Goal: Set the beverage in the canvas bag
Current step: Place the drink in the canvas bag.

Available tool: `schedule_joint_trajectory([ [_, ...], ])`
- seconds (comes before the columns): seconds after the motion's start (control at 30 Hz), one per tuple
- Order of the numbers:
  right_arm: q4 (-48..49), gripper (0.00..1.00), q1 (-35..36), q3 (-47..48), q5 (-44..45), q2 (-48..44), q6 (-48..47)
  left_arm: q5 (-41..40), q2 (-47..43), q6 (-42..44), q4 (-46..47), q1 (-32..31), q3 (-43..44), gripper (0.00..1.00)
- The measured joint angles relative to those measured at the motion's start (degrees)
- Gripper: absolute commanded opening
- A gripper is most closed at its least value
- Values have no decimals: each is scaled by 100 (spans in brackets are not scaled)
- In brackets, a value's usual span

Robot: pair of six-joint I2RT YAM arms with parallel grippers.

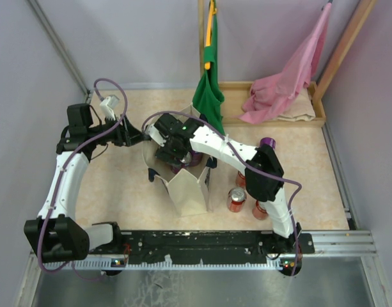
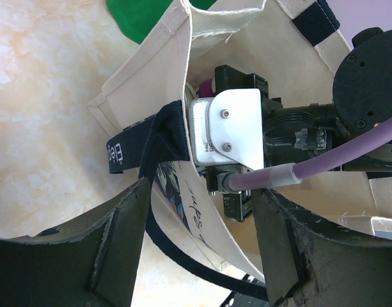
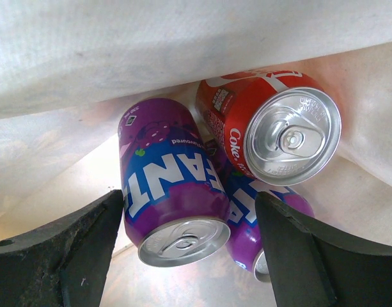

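Bases sit at the near rail and I have both arms reaching forward to the canvas bag [image 1: 192, 188], which stands upright mid-table with its mouth open. Just right of the bag, near my right arm, are three red cans [image 1: 236, 199] upright on the table [image 1: 119, 192]. One purple-topped can [image 1: 267, 142] stands further back.

Left gripper [image 2: 202, 192] is at the bag's left rim with jaws partly closed. The navy strap [image 2: 167, 134] and the printed side wall run between the fingers, and I see no pinch on either.

Right gripper [image 3: 189, 199] is down inside the bag, spread wide and gripping nothing. On the wrist cam the purple Fanta can [image 3: 173, 198] lies on its side on the bag floor between the fingers. There's clear gap to the right finger; the left side is too close to call. A second purple can [image 3: 263, 214] lies behind it, and a red Coke can [image 3: 272, 128] lies beyond, against the bag wall.

Behind the bag, a green cloth bag [image 1: 208, 96] hangs from a post. At the far right, a pink cloth bag [image 1: 282, 86] drapes into a wooden tray [image 1: 291, 123].
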Motion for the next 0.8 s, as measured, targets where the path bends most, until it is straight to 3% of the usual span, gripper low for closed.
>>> schedule_joint_trajectory([
  [0.8, -105, 83, 90, 13, 63, -33, 109, 146, 0, 0, 26, 0, -101, 70],
])
